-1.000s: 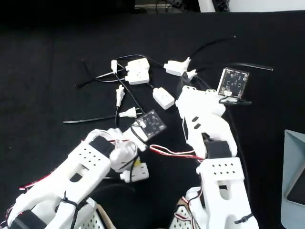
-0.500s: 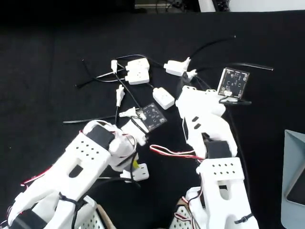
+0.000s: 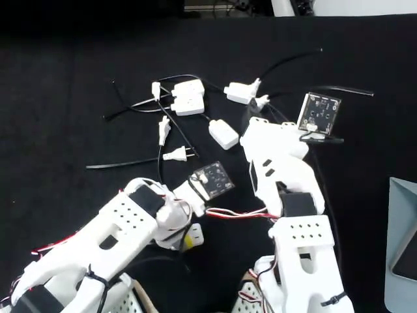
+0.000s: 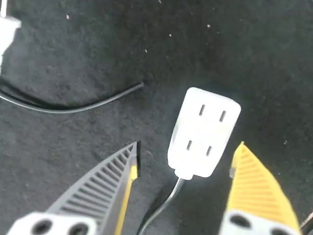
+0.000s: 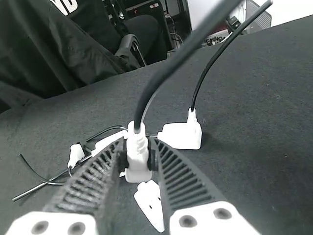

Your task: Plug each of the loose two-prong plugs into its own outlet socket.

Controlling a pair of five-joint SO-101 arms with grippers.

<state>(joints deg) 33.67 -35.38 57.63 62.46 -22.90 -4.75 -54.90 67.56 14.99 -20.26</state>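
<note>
Pulled back: the white left arm (image 3: 124,225) has retreated toward its base since half a second ago. Its wrist board now sits apart from the white two-prong plug (image 3: 177,154) lying on the black cloth table (image 3: 58,59). The white right arm (image 3: 283,169) is unmoved. Left gripper (image 4: 188,145) released, jaws spread wide over a white four-slot outlet block (image 4: 204,132), which lies flat between the fingers and touches neither. Right gripper (image 5: 137,143) clenched on a second white plug (image 5: 136,161), black cord rising out of it. Just beyond it is another white outlet block (image 5: 181,134) with its own cord. One small white plug (image 3: 164,130) lies left of the outlet cluster.
</note>
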